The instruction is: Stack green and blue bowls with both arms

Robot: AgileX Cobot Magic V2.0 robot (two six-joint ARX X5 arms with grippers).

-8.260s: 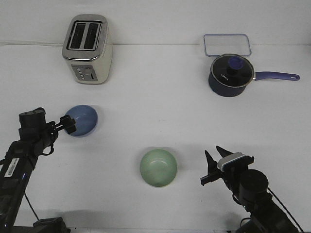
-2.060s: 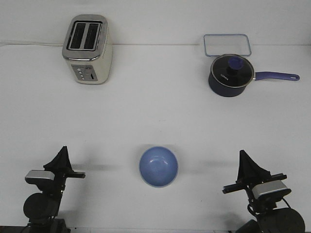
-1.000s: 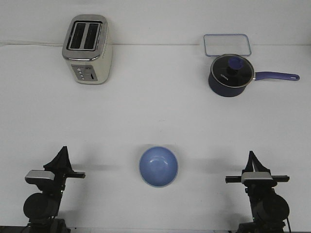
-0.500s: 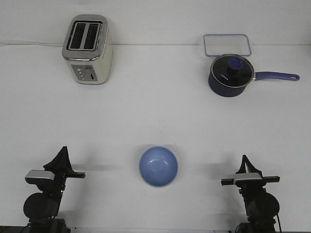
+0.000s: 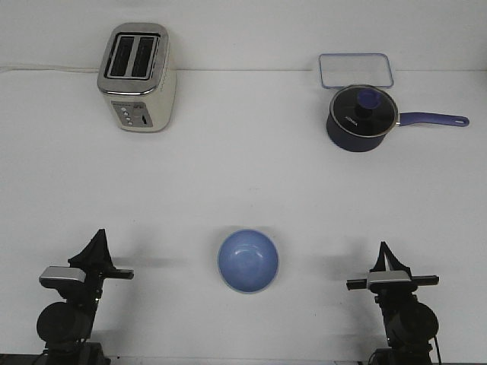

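Observation:
The light blue bowl (image 5: 248, 261) stands upright at the front middle of the table, on the spot where the green bowl stood before. The green bowl does not show; nothing green is visible around or under the blue one. My left gripper (image 5: 99, 235) is pulled back at the front left, its fingers meeting in one point, empty, well apart from the bowl. My right gripper (image 5: 383, 248) is pulled back at the front right, its fingers also together and empty.
A cream toaster (image 5: 138, 76) stands at the back left. A dark blue lidded saucepan (image 5: 362, 117) with a long handle stands at the back right, with a clear flat container (image 5: 356, 70) just behind it.
Since the earliest frame the blue bowl went from the left gripper onto the green bowl's spot and both arms withdrew. In the last second the right arm stayed still.

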